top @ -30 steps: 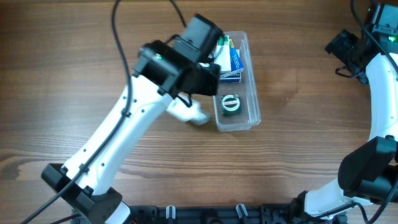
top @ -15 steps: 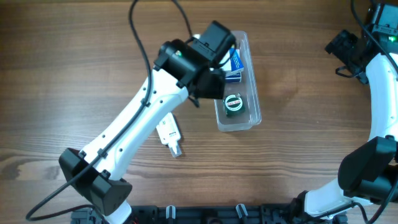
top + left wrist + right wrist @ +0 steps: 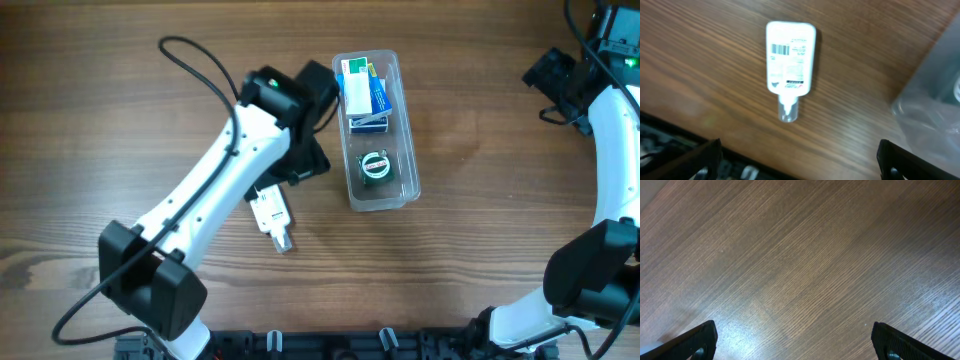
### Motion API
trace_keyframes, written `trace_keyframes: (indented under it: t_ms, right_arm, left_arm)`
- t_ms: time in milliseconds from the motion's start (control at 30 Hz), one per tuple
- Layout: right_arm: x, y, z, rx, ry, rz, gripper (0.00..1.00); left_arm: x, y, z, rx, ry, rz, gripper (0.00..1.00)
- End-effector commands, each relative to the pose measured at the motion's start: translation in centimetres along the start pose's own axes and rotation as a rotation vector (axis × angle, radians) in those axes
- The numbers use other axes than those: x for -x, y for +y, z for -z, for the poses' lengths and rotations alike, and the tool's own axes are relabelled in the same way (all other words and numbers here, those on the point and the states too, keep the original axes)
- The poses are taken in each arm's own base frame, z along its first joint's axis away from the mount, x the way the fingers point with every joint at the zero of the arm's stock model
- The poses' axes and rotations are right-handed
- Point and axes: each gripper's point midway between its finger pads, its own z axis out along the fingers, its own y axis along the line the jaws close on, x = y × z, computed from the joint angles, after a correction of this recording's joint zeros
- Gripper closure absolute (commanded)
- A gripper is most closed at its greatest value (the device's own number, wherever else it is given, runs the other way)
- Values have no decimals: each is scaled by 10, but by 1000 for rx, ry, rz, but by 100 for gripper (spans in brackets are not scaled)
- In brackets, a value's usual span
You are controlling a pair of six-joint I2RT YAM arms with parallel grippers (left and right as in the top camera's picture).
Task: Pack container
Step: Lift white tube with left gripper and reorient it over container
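While container [image 3: 384, 195] sits upper centre, both jaws gape

On the left gripper [image 3: 800, 160] and right gripper [image 3: 797, 342], fingers stand wide apart. Brown wood-grain table [image 3: 480, 260] carries the container, with boxes [image 3: 365, 95] and a round tin [image 3: 373, 165] inside; a bottle [image 3: 790, 57] lies flat lower left of it.

You're working on a brown wood-grain table [image 3: 480, 200]. Two things lie directly on it. One is the long clear plastic container [image 3: 385, 197], set roughly front to back. The other is a small white-labelled bottle [image 3: 270, 213], flat on its side left of the container's near end, apart from it.
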Motion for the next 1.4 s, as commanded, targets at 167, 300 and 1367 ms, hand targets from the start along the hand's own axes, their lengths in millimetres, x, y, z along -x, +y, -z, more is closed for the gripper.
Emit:
trace_keyframes:
  t_ms: [167, 300, 1367]
  right_arm:
    - [-5, 1, -7, -5, 19, -4, 0]
    - [-5, 1, -7, -5, 19, -4, 0]
    - [-5, 1, -7, -5, 19, -4, 0]
  left_arm:
    - [-2, 0, -65, -19, 85, 158, 0]
    - [-3, 15, -90, 13, 107, 187, 0]
    - [10, 5, -137, -98, 53, 40, 0]
